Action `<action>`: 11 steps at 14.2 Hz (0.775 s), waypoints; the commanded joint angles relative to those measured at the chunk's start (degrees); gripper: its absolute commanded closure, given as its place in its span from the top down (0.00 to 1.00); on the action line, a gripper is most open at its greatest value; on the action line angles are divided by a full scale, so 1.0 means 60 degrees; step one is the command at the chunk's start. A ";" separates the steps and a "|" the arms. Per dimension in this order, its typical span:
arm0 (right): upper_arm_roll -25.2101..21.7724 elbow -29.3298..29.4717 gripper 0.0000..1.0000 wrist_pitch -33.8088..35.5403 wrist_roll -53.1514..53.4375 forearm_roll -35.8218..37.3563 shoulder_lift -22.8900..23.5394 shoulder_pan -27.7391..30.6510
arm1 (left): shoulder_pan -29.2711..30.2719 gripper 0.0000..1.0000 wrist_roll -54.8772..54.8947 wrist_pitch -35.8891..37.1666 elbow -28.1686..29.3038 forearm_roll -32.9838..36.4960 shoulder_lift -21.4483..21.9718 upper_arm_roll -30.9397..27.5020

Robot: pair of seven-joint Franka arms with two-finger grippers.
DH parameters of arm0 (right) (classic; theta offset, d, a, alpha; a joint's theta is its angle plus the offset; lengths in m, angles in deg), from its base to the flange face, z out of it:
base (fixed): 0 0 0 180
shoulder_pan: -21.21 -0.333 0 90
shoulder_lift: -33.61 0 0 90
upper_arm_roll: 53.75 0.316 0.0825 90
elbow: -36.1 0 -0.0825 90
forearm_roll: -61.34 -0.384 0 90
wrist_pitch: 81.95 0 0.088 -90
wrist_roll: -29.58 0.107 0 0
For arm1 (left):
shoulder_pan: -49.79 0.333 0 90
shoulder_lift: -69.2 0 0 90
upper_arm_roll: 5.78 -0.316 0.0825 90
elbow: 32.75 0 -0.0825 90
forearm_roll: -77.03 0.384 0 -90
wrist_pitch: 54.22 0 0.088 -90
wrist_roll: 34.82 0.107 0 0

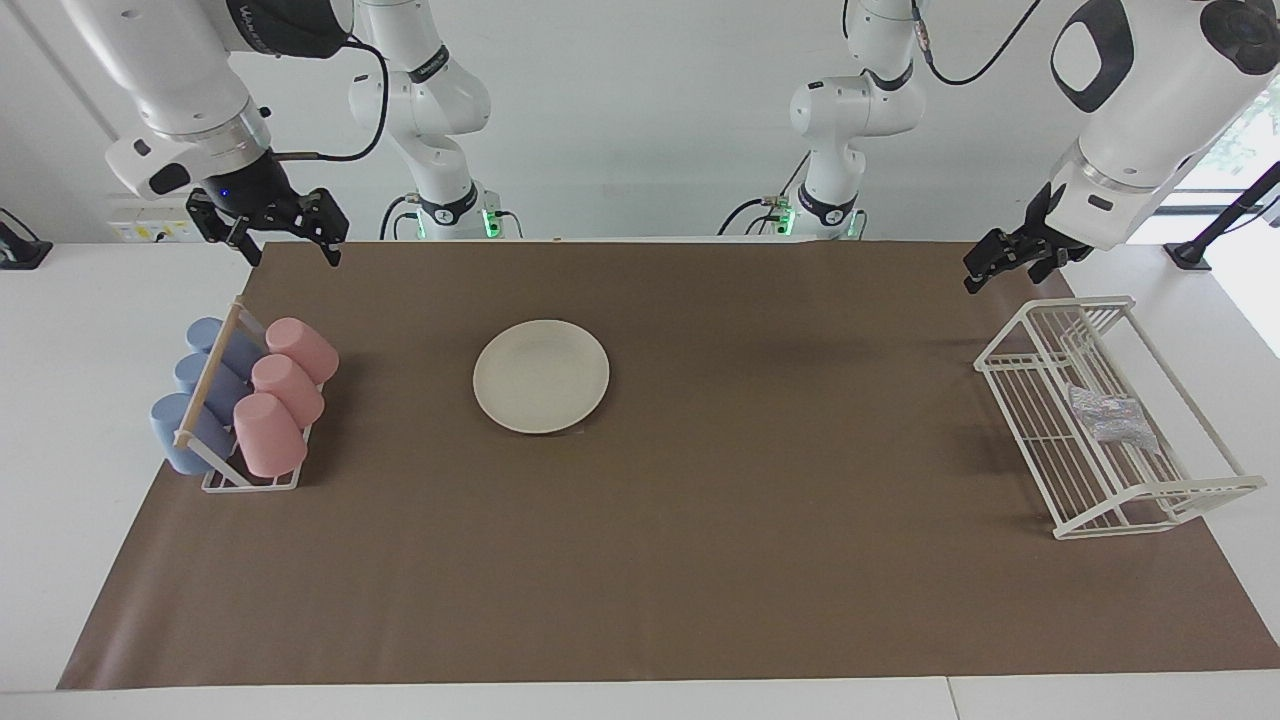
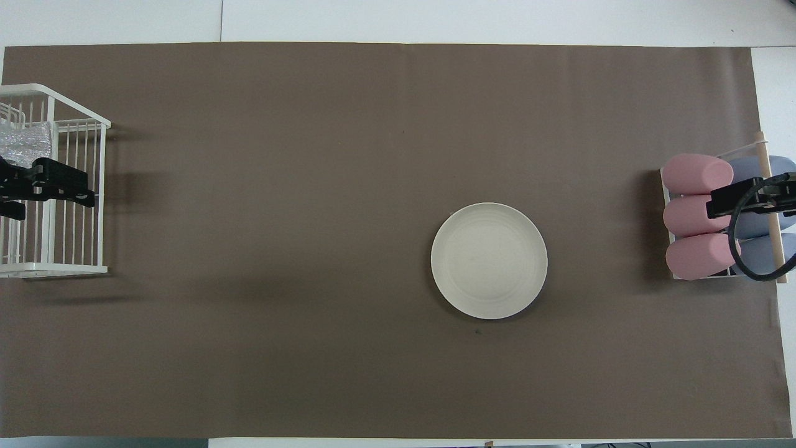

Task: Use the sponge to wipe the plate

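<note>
The cream-white plate (image 1: 541,376) (image 2: 489,261) lies flat and bare on the brown mat, near the middle of the table, somewhat toward the right arm's end. The silvery-grey sponge (image 1: 1112,415) (image 2: 25,142) lies inside a white wire rack (image 1: 1150,495) (image 2: 62,269) at the left arm's end. My left gripper (image 1: 1010,268) (image 2: 46,193) hangs open and empty in the air over that rack's end nearest the robots, clear of the sponge. My right gripper (image 1: 288,235) (image 2: 740,198) hangs open and empty high over the cup rack.
A small rack at the right arm's end holds three pink cups (image 1: 285,395) (image 2: 696,214) and three blue cups (image 1: 200,390) standing upside down, with a wooden rod (image 2: 768,205) across. The brown mat (image 1: 700,560) covers most of the table.
</note>
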 commanded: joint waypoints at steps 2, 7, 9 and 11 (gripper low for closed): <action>0.0088 -0.0165 1.00 0.0097 0.0211 0.0182 -0.0176 0.0061 | -0.0133 1.00 -0.0006 -0.0285 0.0086 0.0136 -0.0114 -0.0069; 0.0088 -0.0165 1.00 0.0112 0.0182 0.0182 -0.0176 0.0061 | -0.0148 1.00 0.0009 -0.0051 -0.0119 0.0195 -0.0115 -0.0054; 0.0088 -0.0165 1.00 0.0112 0.0182 0.0182 -0.0176 0.0061 | -0.0133 1.00 0.0023 0.0037 -0.0047 0.0181 0.0103 -0.0054; 0.0088 -0.0165 1.00 0.0112 0.0182 0.0182 -0.0176 0.0061 | -0.0119 1.00 0.0024 0.0038 0.0027 0.0166 0.0178 -0.0025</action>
